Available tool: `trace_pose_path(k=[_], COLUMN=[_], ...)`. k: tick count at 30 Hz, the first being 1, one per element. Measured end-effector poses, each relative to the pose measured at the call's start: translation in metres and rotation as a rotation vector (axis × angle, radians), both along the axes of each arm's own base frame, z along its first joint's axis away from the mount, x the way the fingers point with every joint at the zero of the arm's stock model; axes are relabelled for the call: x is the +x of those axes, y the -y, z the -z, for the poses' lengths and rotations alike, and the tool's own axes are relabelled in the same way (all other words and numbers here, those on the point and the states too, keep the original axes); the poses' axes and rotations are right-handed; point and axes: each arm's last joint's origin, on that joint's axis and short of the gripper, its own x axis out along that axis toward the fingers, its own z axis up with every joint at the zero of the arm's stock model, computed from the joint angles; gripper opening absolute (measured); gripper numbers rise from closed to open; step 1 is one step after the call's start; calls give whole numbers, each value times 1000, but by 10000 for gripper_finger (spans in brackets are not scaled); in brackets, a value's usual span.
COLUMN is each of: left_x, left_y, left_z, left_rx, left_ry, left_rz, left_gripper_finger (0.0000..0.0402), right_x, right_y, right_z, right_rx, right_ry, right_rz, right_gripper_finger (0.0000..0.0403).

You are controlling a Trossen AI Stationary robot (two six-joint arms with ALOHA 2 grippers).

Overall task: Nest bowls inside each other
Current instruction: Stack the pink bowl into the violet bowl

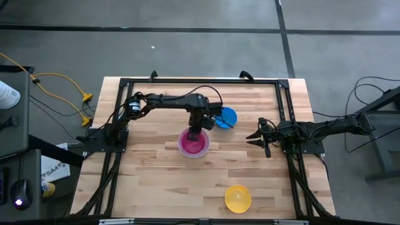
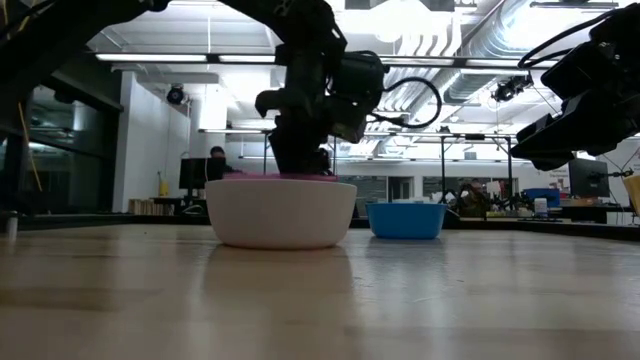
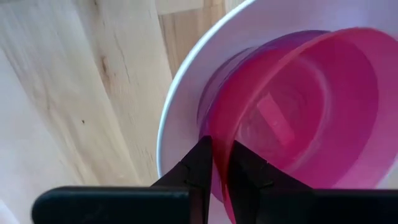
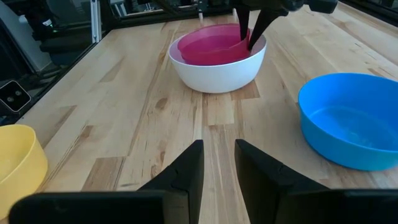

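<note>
Pinching the red-pink bowl's (image 3: 292, 112) rim, the left tool (image 3: 221, 165) sits inside the white bowl (image 4: 217, 68) mid-tabletop (image 1: 150, 181). Right tool (image 4: 217, 163), narrowly parted and empty, waits near the right edge. Blue bowl (image 1: 226, 117) lies toward the far edge, yellow bowl (image 1: 238, 198) near the front edge. Ceiling lights (image 2: 400, 20) glow over the room beyond.

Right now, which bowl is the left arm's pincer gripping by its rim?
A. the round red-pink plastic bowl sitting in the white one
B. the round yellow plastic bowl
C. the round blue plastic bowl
A: the left pincer pinches the rim of the round red-pink plastic bowl nested in the round white plastic bowl.
</note>
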Motion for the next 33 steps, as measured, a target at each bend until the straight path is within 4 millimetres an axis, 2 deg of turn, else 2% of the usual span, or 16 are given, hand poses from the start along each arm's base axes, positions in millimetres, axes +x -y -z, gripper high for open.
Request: trace_pose_path(k=[5,12,16,33], left_x=[0,0,0,1], left_y=[0,1,1,11], left_z=[-1,-1,-1,-1], left_rx=[-3,-4,-3,40], left_ry=[-5,-7,-9,-19], left_rz=[-1,-7,-14,2], left_gripper_finger=[51,114,136,141], right_x=[0,0,0,0], right_y=[0,0,0,0], right_z=[0,0,0,0], right_rx=[0,0,0,0], right_ry=[0,0,0,0], right_rz=[0,0,0,0], right_gripper_finger=[84,84,84,84])
